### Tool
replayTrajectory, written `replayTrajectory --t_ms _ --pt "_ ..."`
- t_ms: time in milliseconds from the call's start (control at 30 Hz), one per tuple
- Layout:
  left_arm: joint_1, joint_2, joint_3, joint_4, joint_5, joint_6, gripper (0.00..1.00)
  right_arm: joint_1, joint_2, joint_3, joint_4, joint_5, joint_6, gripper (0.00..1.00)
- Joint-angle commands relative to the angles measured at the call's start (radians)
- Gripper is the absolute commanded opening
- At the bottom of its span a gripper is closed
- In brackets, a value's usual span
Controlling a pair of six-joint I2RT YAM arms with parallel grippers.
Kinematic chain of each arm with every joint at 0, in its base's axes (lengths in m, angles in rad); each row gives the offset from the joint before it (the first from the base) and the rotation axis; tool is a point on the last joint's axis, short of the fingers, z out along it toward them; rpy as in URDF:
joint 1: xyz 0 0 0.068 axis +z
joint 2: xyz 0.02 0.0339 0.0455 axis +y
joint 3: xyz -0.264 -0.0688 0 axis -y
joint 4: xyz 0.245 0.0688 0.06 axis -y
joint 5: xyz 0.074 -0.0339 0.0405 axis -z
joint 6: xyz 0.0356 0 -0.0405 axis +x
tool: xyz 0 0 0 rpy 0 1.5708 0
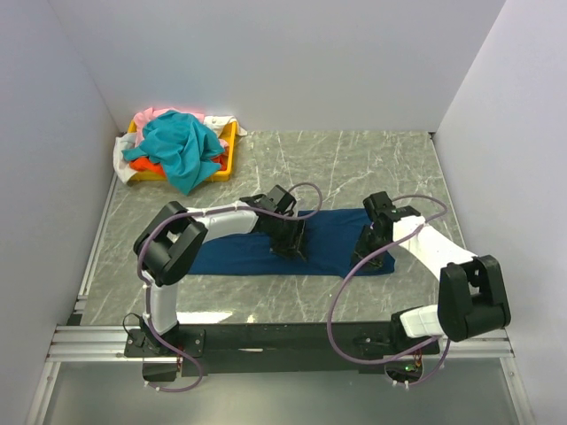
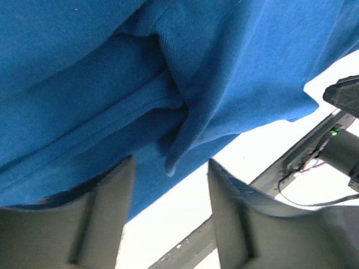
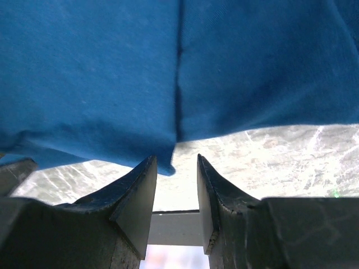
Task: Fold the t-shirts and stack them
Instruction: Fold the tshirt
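Top view: the yellow tray (image 1: 232, 150) in the far left corner holds heaped t-shirts (image 1: 182, 150), teal uppermost. The navy t-shirt (image 1: 332, 235) lies on the table (image 1: 354, 168), well apart from the tray.
Left wrist: the left gripper (image 2: 170, 162) has its jaws apart below a rumpled hem.
Right wrist: the right gripper (image 3: 175, 159) has its jaws apart, a cloth corner at one fingertip, perhaps touching.

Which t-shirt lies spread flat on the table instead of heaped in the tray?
The navy blue t-shirt, spread flat on the table. The teal t-shirt, orange t-shirt, pink t-shirt and white t-shirt are bunched in the yellow tray, far left.
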Motion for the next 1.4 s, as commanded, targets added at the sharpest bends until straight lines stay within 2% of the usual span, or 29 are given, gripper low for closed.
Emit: replayTrajectory --t_ms 0,233,467,633,900,1067,1367 --pt "0.016 -0.061 0.051 -0.058 -0.012 0.027 0.63 -0.006 0.024 0.074 0.021 0.02 0.002 0.42" --pt "0.088 -0.173 0.029 -0.136 -0.034 0.065 0.77 -0.009 0.094 0.148 0.035 0.022 -0.025 0.42" --pt "0.283 -0.243 -0.022 -0.173 -0.209 0.162 0.8 -0.009 0.215 0.206 0.079 0.031 -0.05 0.42" --pt "0.366 -0.279 -0.094 -0.059 -0.256 0.169 0.81 -0.012 0.298 0.246 0.091 0.057 -0.067 0.42" --pt "0.387 -0.191 -0.207 0.051 -0.278 0.108 0.82 -0.027 0.39 0.303 0.102 0.068 -0.083 0.42" --pt "0.392 -0.174 -0.252 0.054 -0.284 0.07 0.82 -0.032 0.469 0.367 0.084 0.08 -0.108 0.42" --pt "0.392 -0.254 -0.363 0.049 -0.273 -0.016 0.82 -0.035 0.614 0.522 0.022 0.089 -0.149 0.42"
